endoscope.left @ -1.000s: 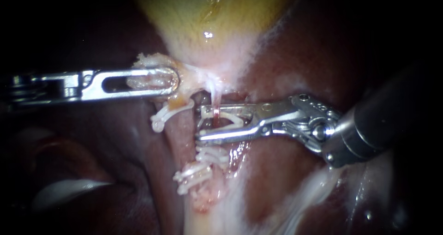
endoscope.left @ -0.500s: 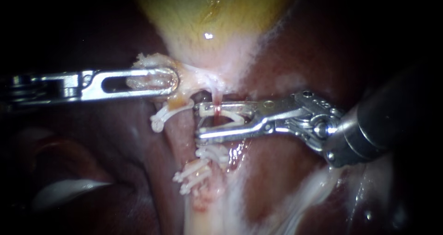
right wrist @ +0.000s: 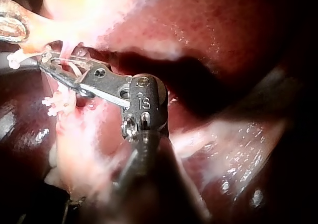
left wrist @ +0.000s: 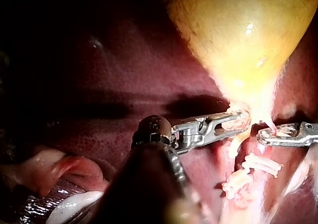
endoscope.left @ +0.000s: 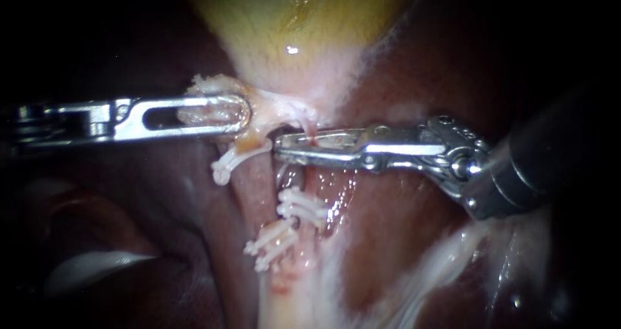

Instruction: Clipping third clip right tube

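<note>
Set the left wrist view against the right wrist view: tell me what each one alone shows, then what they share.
Left wrist only: the gallbladder as a broad yellow body, and the left instrument with its shaft, jaws shut on tissue at the gallbladder's narrow end. Right wrist only: the right instrument back to its wrist joint and shaft. Both: the right instrument's jaws shut on a clip at a thin tube, other white clips nearby, and the liver.
</note>
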Tool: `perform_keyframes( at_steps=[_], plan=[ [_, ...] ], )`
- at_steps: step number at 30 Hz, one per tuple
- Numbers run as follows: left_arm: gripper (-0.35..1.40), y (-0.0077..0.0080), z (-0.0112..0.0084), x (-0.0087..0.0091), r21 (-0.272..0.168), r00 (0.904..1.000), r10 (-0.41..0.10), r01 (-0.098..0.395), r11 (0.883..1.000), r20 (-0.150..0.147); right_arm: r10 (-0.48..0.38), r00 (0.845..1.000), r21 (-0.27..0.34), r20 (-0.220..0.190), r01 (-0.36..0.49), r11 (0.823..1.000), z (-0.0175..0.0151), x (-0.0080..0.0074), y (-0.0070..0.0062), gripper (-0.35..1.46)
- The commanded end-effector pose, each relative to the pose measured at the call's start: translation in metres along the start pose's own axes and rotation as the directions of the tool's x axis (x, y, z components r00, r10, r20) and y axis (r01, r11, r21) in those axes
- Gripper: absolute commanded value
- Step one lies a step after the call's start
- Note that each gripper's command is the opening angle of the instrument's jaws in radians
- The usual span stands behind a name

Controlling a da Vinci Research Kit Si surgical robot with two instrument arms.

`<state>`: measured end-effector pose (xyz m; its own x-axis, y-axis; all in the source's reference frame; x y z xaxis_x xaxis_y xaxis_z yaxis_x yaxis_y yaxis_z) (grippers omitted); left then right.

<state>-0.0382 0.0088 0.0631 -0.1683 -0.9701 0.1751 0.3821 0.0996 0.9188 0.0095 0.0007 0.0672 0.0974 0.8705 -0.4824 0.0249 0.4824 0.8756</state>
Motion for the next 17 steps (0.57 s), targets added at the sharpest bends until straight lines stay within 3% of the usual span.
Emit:
perform_keyframes(
  at_steps=[1, 17],
  plan=[
    [-0.32, 0.0, 0.0, 0.0, 0.0, 1.0, 0.0, 0.0, 1.0, 0.0, -0.002, 1.0, -0.002, 0.008, 0.002, 1.0, 0.0001, -0.0001, 0.0, -0.35],
    [-0.32, 0.0, 0.0, 0.0, 0.0, 1.0, 0.0, 0.0, 1.0, 0.0, -0.002, 1.0, -0.002, 0.008, 0.002, 1.0, 0.0002, -0.0001, -0.0001, -0.35]
  ],
)
